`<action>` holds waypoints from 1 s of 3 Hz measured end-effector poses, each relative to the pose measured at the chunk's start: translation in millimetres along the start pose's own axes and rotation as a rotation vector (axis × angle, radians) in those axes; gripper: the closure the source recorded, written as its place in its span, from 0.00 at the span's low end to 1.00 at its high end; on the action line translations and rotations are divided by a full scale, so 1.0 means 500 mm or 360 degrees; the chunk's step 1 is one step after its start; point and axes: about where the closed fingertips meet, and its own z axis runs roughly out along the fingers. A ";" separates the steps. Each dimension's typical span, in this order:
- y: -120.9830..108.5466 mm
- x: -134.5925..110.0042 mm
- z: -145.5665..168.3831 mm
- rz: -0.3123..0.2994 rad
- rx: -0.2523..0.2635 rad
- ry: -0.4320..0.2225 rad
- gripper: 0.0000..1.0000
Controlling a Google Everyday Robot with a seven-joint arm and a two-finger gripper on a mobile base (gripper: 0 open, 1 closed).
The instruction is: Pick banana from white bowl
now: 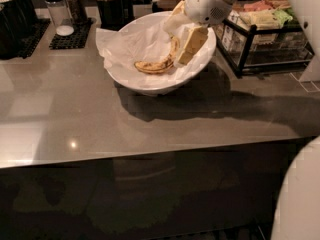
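I'm moving the open gripper (183,40) toward the banana's (156,65) end in the bowl (150,84) by the table's (150,134) far edge, fearing closing is going to pinch paper (120,44).

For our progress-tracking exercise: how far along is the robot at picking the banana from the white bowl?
Done: the end effector is above the white bowl, near the banana's right end. In hand: lining up the grasp, fingers open. Left: lowering, closing, then lifting the banana, which lies on the paper.

Pincer (178,45) above white bowl (150,85), fingers spread, nearing banana (154,66) at upturned end.
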 end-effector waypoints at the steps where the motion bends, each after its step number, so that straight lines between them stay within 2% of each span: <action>1: -0.025 -0.016 0.036 -0.0059 -0.0041 -0.0038 0.24; 3: -0.059 0.018 0.101 -0.0035 -0.0069 -0.0132 0.31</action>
